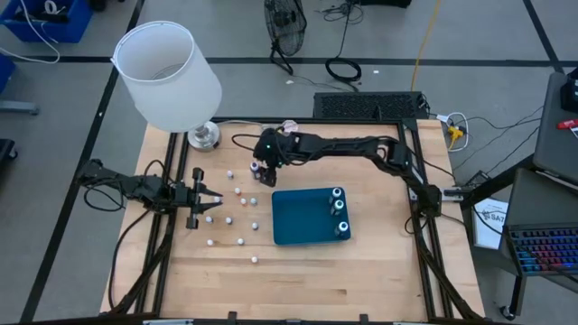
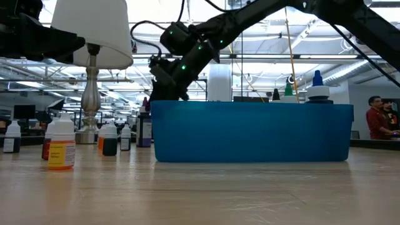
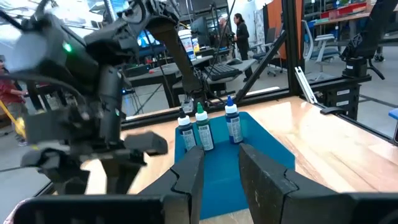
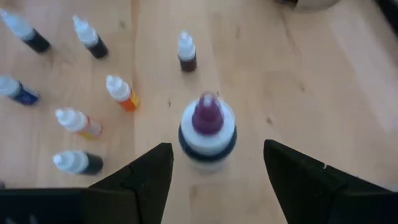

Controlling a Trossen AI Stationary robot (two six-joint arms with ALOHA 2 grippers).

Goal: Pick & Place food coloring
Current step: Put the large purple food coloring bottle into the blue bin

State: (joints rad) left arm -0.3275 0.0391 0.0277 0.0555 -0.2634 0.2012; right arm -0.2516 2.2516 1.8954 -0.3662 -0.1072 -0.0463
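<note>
Three bottles (image 1: 340,210) being carried in the tray (image 1: 298,221), right hand (image 4: 214,165) being held spread over a purple-tipped bottle (image 4: 208,132), left hand (image 1: 213,205) being held spread at the desk's (image 1: 361,271) left side.

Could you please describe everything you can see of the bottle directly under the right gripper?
The bottle stands upright on the wooden table, seen from above: a dark body, a broad white collar and a purple tip, plastic by the look of it. It is bigger than the small dropper bottles scattered near it. The right gripper is open, one finger on each side, neither touching it. It stands apart from the blue tray, on the lamp side.
</note>
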